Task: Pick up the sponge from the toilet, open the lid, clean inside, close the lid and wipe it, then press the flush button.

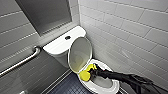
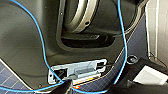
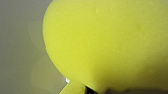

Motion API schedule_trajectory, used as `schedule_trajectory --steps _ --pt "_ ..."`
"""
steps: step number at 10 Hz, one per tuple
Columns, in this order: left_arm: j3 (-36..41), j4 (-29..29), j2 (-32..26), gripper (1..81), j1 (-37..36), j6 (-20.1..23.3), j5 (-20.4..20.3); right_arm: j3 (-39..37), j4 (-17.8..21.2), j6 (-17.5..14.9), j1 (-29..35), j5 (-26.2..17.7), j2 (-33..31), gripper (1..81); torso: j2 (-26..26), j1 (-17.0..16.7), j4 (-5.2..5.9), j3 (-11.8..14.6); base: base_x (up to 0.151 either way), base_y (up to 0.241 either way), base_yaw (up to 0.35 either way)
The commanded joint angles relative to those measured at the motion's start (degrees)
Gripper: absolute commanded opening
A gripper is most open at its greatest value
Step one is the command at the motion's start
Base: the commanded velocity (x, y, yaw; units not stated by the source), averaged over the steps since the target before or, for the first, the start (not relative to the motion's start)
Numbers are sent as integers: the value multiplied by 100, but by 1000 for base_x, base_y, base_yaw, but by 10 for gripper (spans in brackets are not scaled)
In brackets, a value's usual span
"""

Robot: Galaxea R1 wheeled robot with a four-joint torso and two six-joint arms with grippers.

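- Sponge [image 1: 85, 74]: soft and light, and it squashes under grip. Likely slicker and heavier once wet. Best hold looks to be across the narrow waist between the lobes.
- Right gripper [image 1: 91, 72]: jaws clenched on the sponge, at the bowl's rim just in front of the raised lid [image 1: 80, 53].
- Head view gives the layout: toilet [image 1: 56, 46], lid upright, flush button [image 1: 67, 37] on the tank top.
- Right wrist view gives the sponge's pitted surface close up, but no layout.
- Left wrist view gives the blue cable [image 2: 42, 37] and tiled floor [image 2: 5, 72]. Left gripper [image 2: 97, 88]: released.
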Motion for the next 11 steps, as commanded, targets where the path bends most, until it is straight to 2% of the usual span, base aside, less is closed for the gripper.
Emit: schedule_trajectory --steps 1,2,4,5,8,11 --pt "72 20 -42 811 297 24 477 757 -209 -45 145 -27 -49 10 0 0 0 0 0 0 0" --pt "72 20 -51 811 297 24 477 1244 -217 -62 -24 262 -345 10 0 0 0 0 0 0 0" --pt "71 29 -51 811 305 32 477 2573 -481 -151 -200 360 -1066 10 0 0 0 0 0 0 0" --pt "72 37 -42 811 297 41 477 2787 -490 -133 -340 360 -1304 10 0 0 0 0 0 0 0" --pt "72 37 -60 811 297 50 477 2787 -499 -142 -850 404 -1691 10 0 0 0 0 0 0 0" --pt "72 64 -68 811 297 50 477 3209 -499 -124 -1184 562 -2475 10 0 -2 0 0 0 0 0"
